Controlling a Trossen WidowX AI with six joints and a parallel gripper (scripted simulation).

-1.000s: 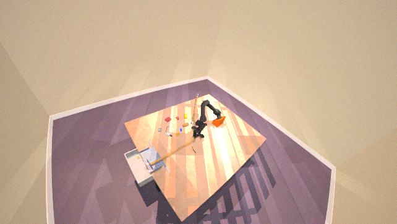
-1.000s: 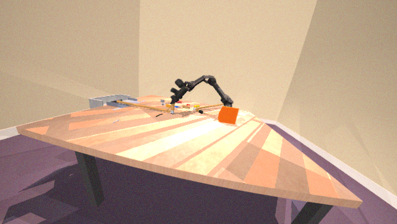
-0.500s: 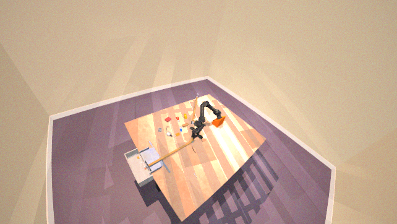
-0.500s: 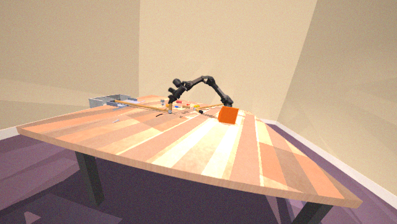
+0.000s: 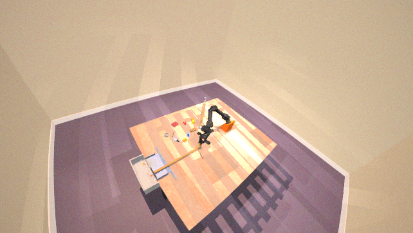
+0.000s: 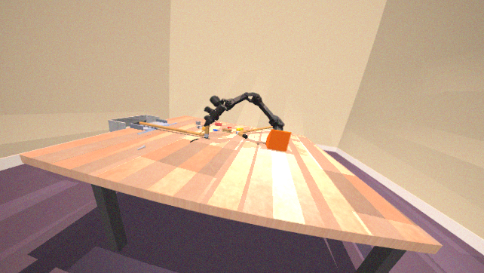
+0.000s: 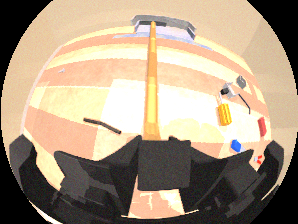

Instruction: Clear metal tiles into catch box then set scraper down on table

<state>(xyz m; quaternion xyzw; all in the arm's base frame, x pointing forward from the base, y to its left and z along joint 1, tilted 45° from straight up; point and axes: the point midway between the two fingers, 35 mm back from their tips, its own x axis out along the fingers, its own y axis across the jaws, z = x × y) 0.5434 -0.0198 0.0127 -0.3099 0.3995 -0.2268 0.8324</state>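
My gripper (image 5: 200, 144) (image 6: 206, 127) (image 7: 159, 143) is shut on the near end of the long scraper, low over the table. The scraper's wooden shaft (image 5: 180, 158) (image 6: 170, 129) (image 7: 152, 75) reaches across the table and over the pale steel plate (image 5: 156, 158) (image 7: 172, 32). Its dark head is at the plate's far edge, beside the catch box. The grey catch box (image 5: 141, 176) (image 6: 117, 124) (image 7: 176, 21) is beyond the table edge. Two small orange pieces show in or by it in the top view. No tile can be made out on the plate, though shaft and head hide part.
An orange block (image 5: 227, 126) (image 6: 279, 140) stands by the arm's base. A second long stick (image 5: 203, 112) (image 6: 258, 130) lies beside the arm. Small items, including a red block (image 5: 174, 123) (image 7: 262, 126) and a blue piece (image 7: 236, 146), lie on one side. A thin black strip (image 7: 102, 124) lies on the other.
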